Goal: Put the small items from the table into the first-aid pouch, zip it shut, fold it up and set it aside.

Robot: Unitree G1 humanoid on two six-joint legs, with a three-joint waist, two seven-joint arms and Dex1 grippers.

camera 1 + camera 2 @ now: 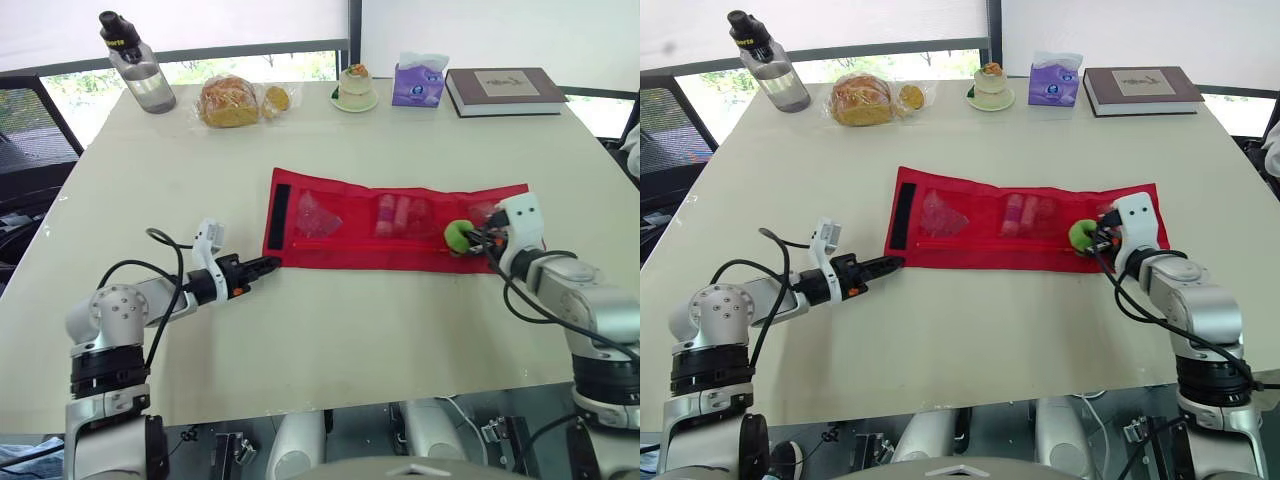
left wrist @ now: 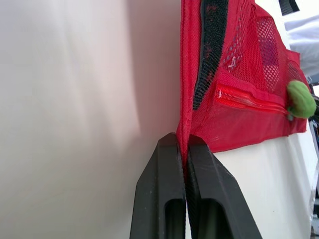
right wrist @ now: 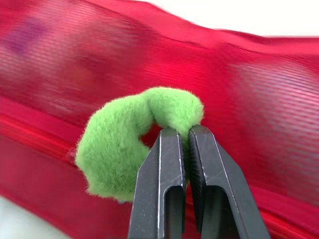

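1. the red pouch (image 1: pixel 400 225) is looking light, thin and floppy, all cloth and mesh, so it is likely going to sag and crease when lifted rather than holding a shape; i am judging it neither fragile nor slippery.
2. the best places to take hold are seeming to be a hemmed corner for steadying and the fuzzy green zip pull (image 3: pixel 129 139) for closing; the pull is looking soft and squashy, so it may be slipping out under a hard tug.
3. the left gripper (image 2: pixel 182 139) is pressing its two fingers together on the pouch's near left corner, trapping the cloth edge between them.
4. the right gripper (image 3: pixel 185 132) is pinching the green zip pull, fingers closed tight on the fluff, toward the pouch's right end.
5. the pouch is lying opened out flat in the middle of the table (image 1: pixel 330 340), long side running left to right, with a black strip (image 1: pixel 281 205) down its left end and a zip line (image 2: pixel 249 99) along the near side.
6. small pinkish items (image 1: pixel 395 213) are showing through the mesh pockets; what they are is too blurred to tell.
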